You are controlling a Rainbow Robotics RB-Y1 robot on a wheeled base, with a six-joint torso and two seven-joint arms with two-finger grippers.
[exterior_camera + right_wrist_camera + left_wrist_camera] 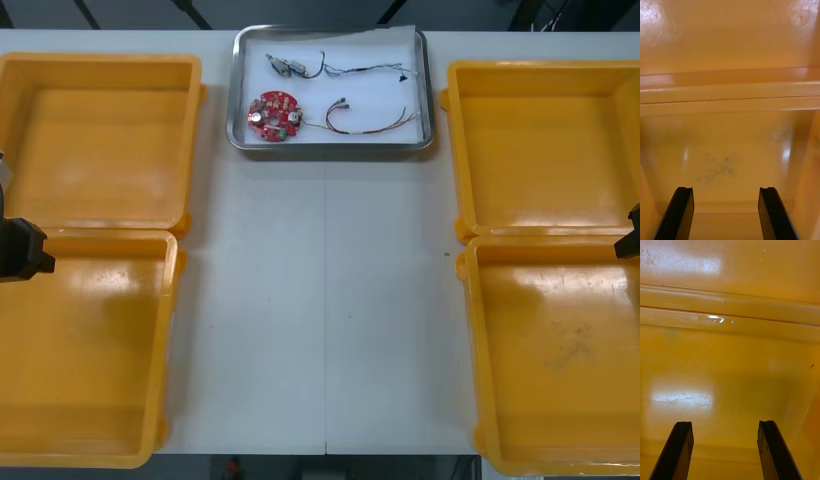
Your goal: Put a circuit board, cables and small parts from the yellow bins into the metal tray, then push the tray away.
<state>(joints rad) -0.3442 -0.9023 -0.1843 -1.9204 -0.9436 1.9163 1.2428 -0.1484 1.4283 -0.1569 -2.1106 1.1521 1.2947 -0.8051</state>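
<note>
Front view: metal tray, shiny rim, white inside, well ahead of both jaws and midway between them, long axis across the counter. It holds a round red circuit board, thin cables and small metal parts.
Right wrist view: right jaws spread over glossy, scuffed right yellow bin.
Left wrist view: left jaws spread over bare left yellow bin.

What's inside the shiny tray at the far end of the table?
The metal tray holds a round red circuit board, a small metal part, a black cable and a red and yellow cable. Its white inside hides the metal floor.
</note>
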